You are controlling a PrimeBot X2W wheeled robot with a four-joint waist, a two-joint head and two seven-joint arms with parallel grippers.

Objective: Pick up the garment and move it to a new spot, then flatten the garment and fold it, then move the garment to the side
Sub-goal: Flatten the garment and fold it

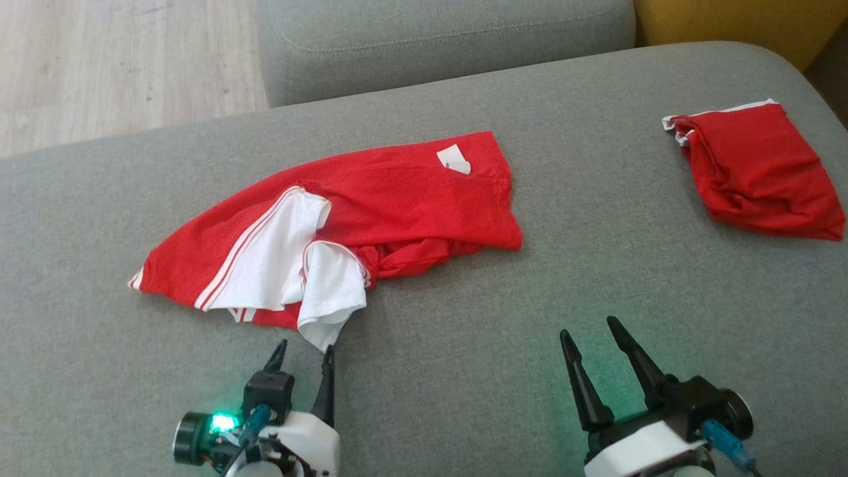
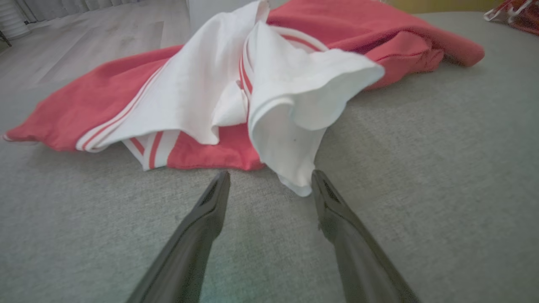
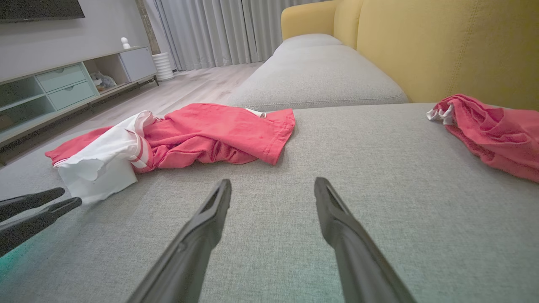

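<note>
The garment (image 1: 397,205) is a red shirt with white sleeves and white stripes, lying crumpled on the grey sofa seat (image 1: 464,318). It also appears in the left wrist view (image 2: 198,97) and the right wrist view (image 3: 210,130). My left gripper (image 1: 305,354) stands open just in front of the hanging white sleeve (image 2: 294,139), whose tip lies close by its right finger, between the tips (image 2: 269,179). My right gripper (image 1: 589,331) is open over bare cushion, well to the right of the garment and apart from it (image 3: 273,187).
A second red garment (image 1: 755,172) with white trim lies folded into a compact bundle at the far right of the seat. Another grey cushion (image 1: 444,40) and a yellow backrest (image 3: 442,50) lie beyond. Wooden floor (image 1: 119,66) shows at the far left, past the seat's edge.
</note>
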